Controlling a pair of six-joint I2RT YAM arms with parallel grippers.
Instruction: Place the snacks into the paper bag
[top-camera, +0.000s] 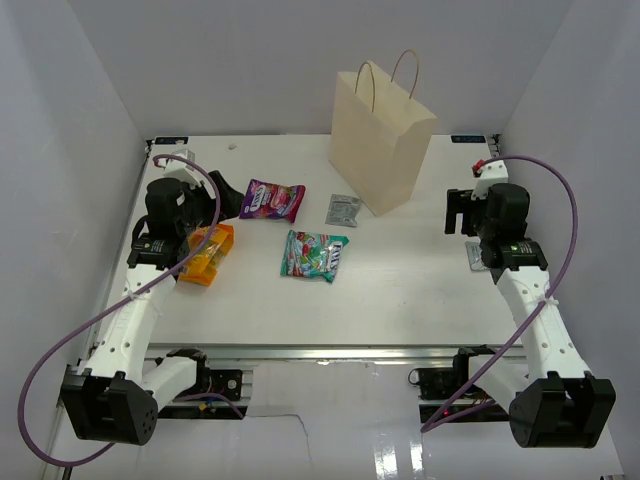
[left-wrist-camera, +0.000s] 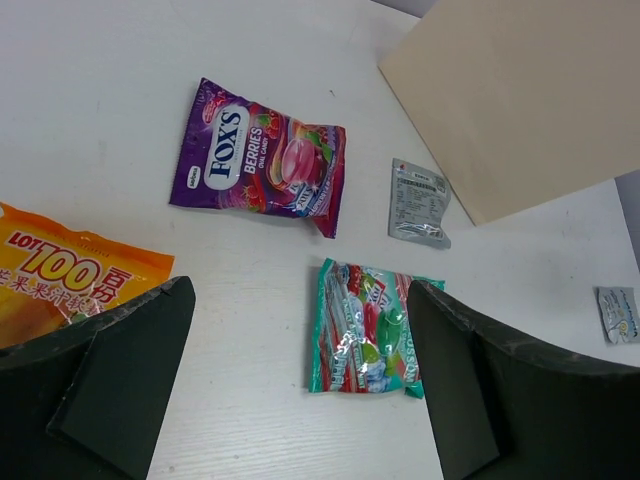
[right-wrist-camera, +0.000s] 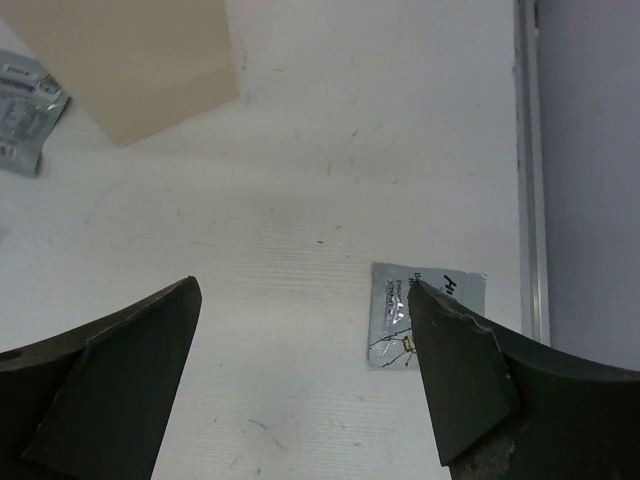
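Top external: tall cream paper carrier bag (top-camera: 382, 135) stands upright at the far side of the white table (top-camera: 420, 290), with a silver-grey square sachet (top-camera: 343, 209) just beside it. The shiny purple packet (top-camera: 272, 200), teal-and-red packet (top-camera: 314, 254) and orange packet (top-camera: 207, 253) lie flat to its left. Left wrist: left gripper (left-wrist-camera: 300, 335) spread wide, nothing in it. Right wrist: right gripper (right-wrist-camera: 305, 335) wide too, empty.

Bolted at the near edge, one to each side, and bent at the elbow to reach forward. On the left, angled inward, with the left end effector (top-camera: 228, 198) poised above the worktop (top-camera: 420, 290), dark fingers (left-wrist-camera: 120, 380) spread wide, clasping nothing. On the right, likewise raised, with the right end effector (top-camera: 460, 212) turned toward the centre, fingers (right-wrist-camera: 110, 380) parted just as wide, empty.
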